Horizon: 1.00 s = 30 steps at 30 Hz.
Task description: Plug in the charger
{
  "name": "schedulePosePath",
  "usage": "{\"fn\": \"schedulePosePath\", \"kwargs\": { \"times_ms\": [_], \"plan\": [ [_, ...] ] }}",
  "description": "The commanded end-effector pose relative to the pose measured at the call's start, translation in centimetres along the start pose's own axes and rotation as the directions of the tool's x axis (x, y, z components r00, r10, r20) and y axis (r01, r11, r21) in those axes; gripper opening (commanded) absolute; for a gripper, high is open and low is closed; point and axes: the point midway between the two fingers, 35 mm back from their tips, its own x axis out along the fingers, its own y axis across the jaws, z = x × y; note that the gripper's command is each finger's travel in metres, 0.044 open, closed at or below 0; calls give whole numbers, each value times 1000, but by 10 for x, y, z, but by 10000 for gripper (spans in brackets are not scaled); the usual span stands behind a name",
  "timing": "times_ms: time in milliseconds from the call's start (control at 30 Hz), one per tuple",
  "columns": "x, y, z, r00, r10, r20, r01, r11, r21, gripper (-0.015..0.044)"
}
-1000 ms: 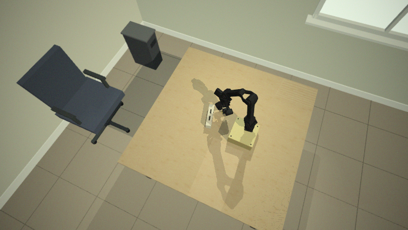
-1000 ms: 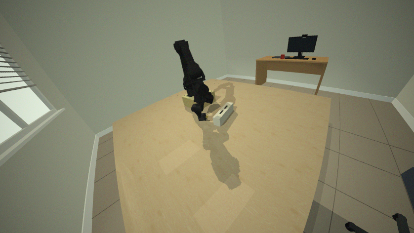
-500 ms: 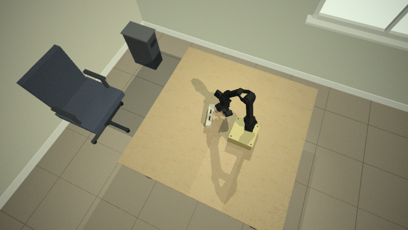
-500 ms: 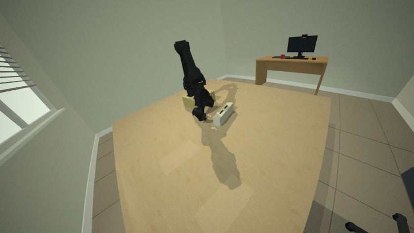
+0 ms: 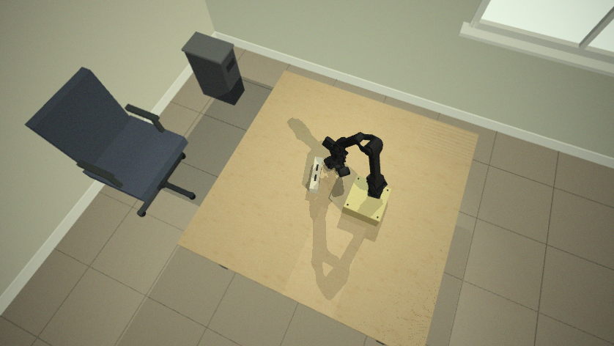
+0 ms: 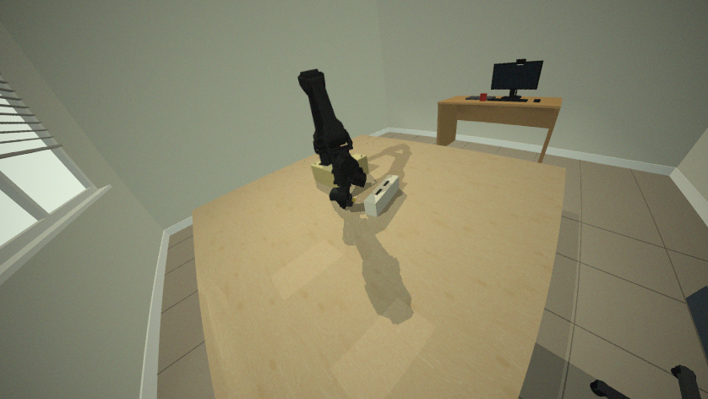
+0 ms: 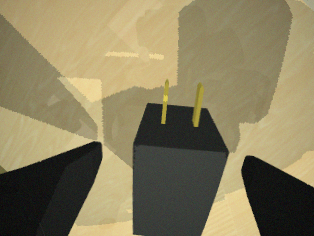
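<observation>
The dark grey two-prong charger (image 7: 177, 175) lies on the wooden table (image 5: 257, 223) (image 6: 445, 257), its two brass prongs (image 7: 181, 104) pointing away from the wrist camera. My gripper (image 7: 173, 158) (image 5: 341, 170) (image 6: 342, 198) is down at the table with one black finger on each side of the charger. The fingers stand apart from its sides with table showing in the gaps, so the gripper is open. The white power strip (image 5: 316, 174) (image 6: 381, 195) lies just beside the gripper, with its dark outlet slots facing up. In the top and exterior views the charger is mostly hidden by the gripper.
The arm stands on a pale yellow base block (image 5: 365, 206) (image 6: 321, 173) close behind the gripper. Off the table are an office chair (image 5: 107, 141), a dark bin (image 5: 215, 68) and a desk with a monitor (image 6: 500, 106).
</observation>
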Motion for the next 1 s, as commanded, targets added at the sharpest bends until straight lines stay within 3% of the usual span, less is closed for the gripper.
{"fn": "schedulePosePath", "kwargs": {
  "times_ms": [0,200,400,500,967],
  "plan": [
    [0,0,0,1000,0,0,0,1000,0,282],
    [0,0,0,1000,0,0,0,1000,0,125],
    [0,0,0,1000,0,0,0,1000,0,85],
    [-4,-1,0,1000,0,0,0,1000,0,6],
    [-54,3,-7,1000,3,-7,-3,1000,0,0]
  ]
}}
